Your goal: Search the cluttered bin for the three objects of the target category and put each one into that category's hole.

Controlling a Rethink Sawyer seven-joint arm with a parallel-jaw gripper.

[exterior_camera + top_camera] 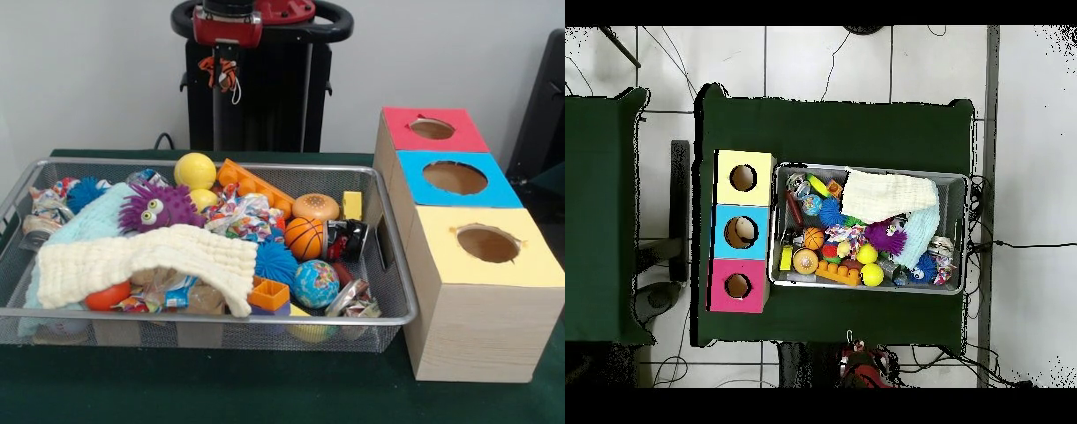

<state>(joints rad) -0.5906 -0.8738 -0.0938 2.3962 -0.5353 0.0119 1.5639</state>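
The bin (393, 256), a wire-mesh tray, sits on the green table (265, 389) with the three-hole box just to its right in the front view. It is packed with toys: a cream knitted cloth (150, 261) draped over the near left part, a purple furry creature with googly eyes (159, 208) behind it, a yellow ball (195, 170) at the far side, an orange block strip (256, 187) beside that, a small basketball (304, 238) near the middle, a burger-shaped toy (315, 207) behind it, a blue spiky ball (276, 261) and a globe ball (316, 283) toward the near right.

The box has a red-topped hole (432, 129) farthest away, a blue-topped hole (455, 177) in the middle and a yellow-topped hole (486, 243) nearest.

The arm is drawn back above the table's far edge, its red head (228, 26) in front of the black pedestal (256, 97). The gripper (222, 75) hangs well clear of the bin, holding a small orange-and-black toy with a white string loop.

From overhead, the table stands on a pale tiled floor (865, 60) crossed by cables, with another green table (600, 215) at the left.
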